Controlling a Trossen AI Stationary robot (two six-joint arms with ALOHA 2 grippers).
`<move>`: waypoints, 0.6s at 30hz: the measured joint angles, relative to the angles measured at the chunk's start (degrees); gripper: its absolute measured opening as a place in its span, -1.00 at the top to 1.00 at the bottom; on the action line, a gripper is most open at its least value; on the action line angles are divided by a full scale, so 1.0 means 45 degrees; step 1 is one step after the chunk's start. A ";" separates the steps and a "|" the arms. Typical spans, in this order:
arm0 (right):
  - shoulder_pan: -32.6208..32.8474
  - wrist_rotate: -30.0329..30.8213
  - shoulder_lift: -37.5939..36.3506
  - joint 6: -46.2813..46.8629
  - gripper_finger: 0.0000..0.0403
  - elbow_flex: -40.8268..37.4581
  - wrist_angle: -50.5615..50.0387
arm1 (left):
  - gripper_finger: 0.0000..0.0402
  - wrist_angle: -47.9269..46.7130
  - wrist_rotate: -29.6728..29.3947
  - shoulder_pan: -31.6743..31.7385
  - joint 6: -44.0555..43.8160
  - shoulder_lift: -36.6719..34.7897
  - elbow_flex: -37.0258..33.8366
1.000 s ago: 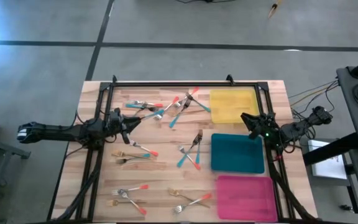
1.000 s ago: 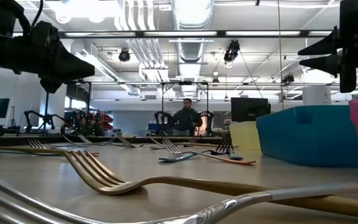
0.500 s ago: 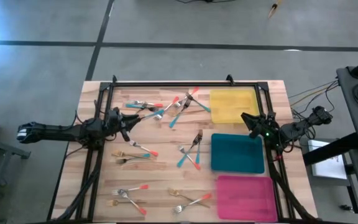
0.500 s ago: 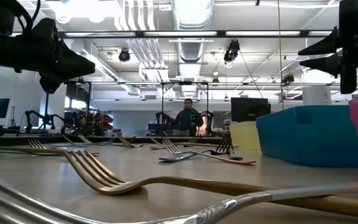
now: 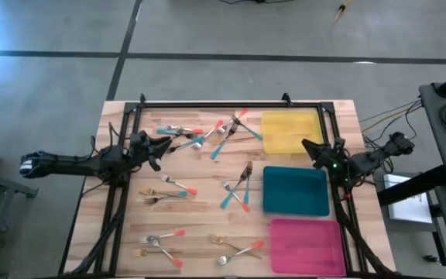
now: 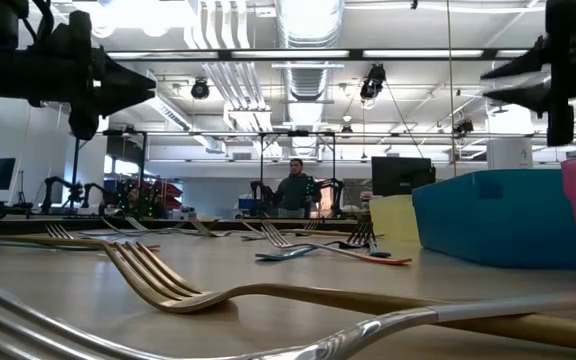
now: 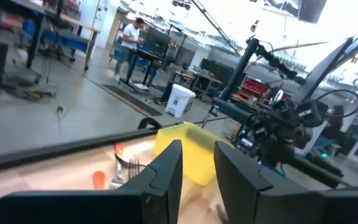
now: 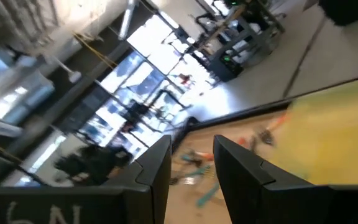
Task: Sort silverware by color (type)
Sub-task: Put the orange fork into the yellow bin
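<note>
Silverware lies scattered flat on the wooden table [image 5: 207, 217]: a far cluster of red and teal handled forks [image 5: 183, 135], another beside the yellow tray [image 5: 231, 130], a middle group [image 5: 238, 190], gold-toned forks [image 5: 161, 199] and several near the front edge [image 5: 238, 248]. A gold fork [image 6: 198, 295] fills the low view's foreground. My left gripper [image 5: 165, 144] [image 7: 197, 165] hovers open above the table, just left of the far cluster, holding nothing. My right gripper [image 5: 305, 144] [image 8: 191, 155] hovers open between the yellow and teal trays, empty too.
Three flat trays line the table's right side: yellow [image 5: 291, 132] far, teal [image 5: 296, 191] middle, pink [image 5: 303, 245] near. A black frame rail [image 5: 231, 104] runs along the far edge. A person [image 6: 296, 188] stands in the room beyond.
My left gripper has drawn back toward the table's left and far edges and has risen, tipping from a downward slant to about level. Its fingers stay open. No silverware has moved.
</note>
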 joint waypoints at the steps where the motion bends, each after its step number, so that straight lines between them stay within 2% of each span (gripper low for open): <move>1: 0.0001 -0.0148 0.0113 -0.0062 0.45 0.0319 0.0051 | 0.61 -0.0013 0.0058 0.0000 -0.0303 0.0078 0.0000; 6: 0.0004 -0.0509 0.1642 -0.1700 0.45 0.2420 -0.0110 | 0.61 -0.0031 0.0751 -0.0010 -0.1726 0.0692 0.0000; 9: 0.0004 -0.0551 0.3032 -0.2209 0.45 0.3916 -0.1285 | 0.61 -0.0032 0.0744 -0.0010 -0.2945 0.1097 0.0000; 12: 0.0003 -0.0875 0.4519 -0.1703 0.45 0.5427 -0.3431 | 0.61 -0.0034 0.0949 -0.0010 -0.4208 0.1471 0.0000; 18: -0.0001 -0.1546 0.7397 0.0926 0.45 0.8076 -0.7958 | 0.61 -0.0151 0.3493 -0.0019 -0.5722 0.2054 0.0100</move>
